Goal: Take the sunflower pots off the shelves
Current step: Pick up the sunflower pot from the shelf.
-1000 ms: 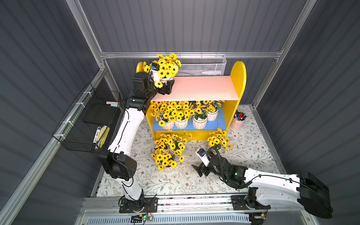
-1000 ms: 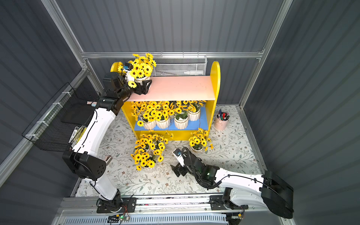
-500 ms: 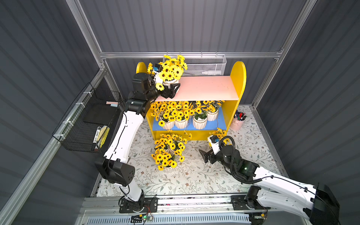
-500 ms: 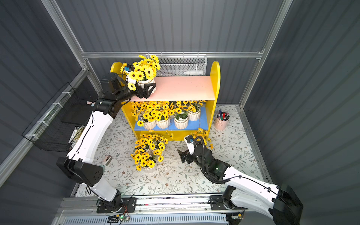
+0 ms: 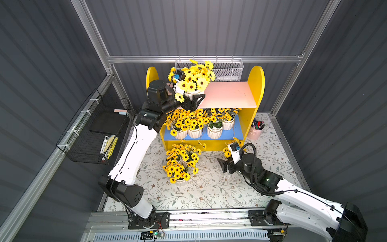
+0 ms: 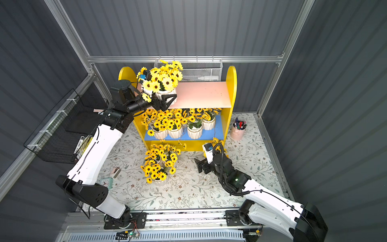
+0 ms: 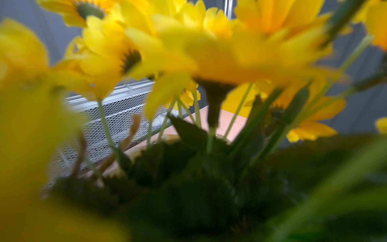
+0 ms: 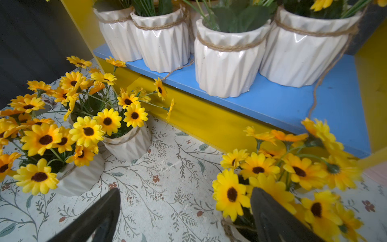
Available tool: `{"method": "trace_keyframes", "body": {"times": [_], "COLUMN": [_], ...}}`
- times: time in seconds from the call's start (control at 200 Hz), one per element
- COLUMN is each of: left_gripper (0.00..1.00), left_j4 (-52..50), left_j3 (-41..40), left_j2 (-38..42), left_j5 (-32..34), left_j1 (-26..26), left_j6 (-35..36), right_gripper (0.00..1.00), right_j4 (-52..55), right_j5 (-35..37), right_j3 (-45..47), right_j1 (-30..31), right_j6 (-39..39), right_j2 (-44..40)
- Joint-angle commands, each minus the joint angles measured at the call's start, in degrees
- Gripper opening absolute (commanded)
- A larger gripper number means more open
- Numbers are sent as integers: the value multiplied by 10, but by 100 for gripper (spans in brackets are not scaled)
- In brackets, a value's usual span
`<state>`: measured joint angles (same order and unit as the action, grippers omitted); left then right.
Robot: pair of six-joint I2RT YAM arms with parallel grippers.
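The top pot (image 5: pixel 191 93) is held by the left claw (image 5: pixel 195 98), which is closed around its white sides. A second ago this pot was seen at the far left end of the pink board (image 5: pixel 228 94). Now it has been moved a little way along the board, and the claw with it. It may already be lifted clear, but that cannot be told for sure, because the left wrist view is filled with blurry petals.

The right claw (image 8: pixel 186 220) has been moved too. A second ago it was seen low on the mat (image 5: pixel 209 194); now it has been brought up close to the shelves (image 5: pixel 256 83). Its jaws are spread wide and nothing is held in them.

So one pot is being taken off the top. Three floor pots (image 5: pixel 182 163) are already set down on the mat. At least four shelf pots (image 5: pixel 214 132) are lined up on the blue board (image 5: pixel 236 130), so much work is left, and one of them is likely to be reached for next.

No brand or writing can be read. Some print is seen on a pen (image 5: pixel 104 144) in the black wire basket (image 5: pixel 90 134), but it is too small.
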<state>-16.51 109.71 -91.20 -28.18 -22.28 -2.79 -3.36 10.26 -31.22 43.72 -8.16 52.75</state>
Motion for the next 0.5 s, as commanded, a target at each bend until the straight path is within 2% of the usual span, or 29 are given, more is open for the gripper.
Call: {"method": "trace_keyframes", "body": {"times": [0.0, 0.3, 0.43, 0.495], "left_gripper": [0, 0, 0, 0], "left_j4": [23, 37, 53, 72], "left_j3": [-27, -182, -270, -340], "left_j2": [58, 163, 208, 231], "left_j5": [-14, 16, 25, 60], "left_j1": [-26, -105, -146, -170], "left_j6": [15, 49, 49, 49], "right_gripper": [98, 98, 97, 98], "right_j4": [25, 80, 109, 135], "right_j5": [-16, -21, 20, 49], "right_j3": [-25, -34, -33, -36], "right_j1": [-21, -59, -74, -88], "right_j6": [-19, -41, -58, -70], "right_j2": [-17, -81, -115, -127]}}
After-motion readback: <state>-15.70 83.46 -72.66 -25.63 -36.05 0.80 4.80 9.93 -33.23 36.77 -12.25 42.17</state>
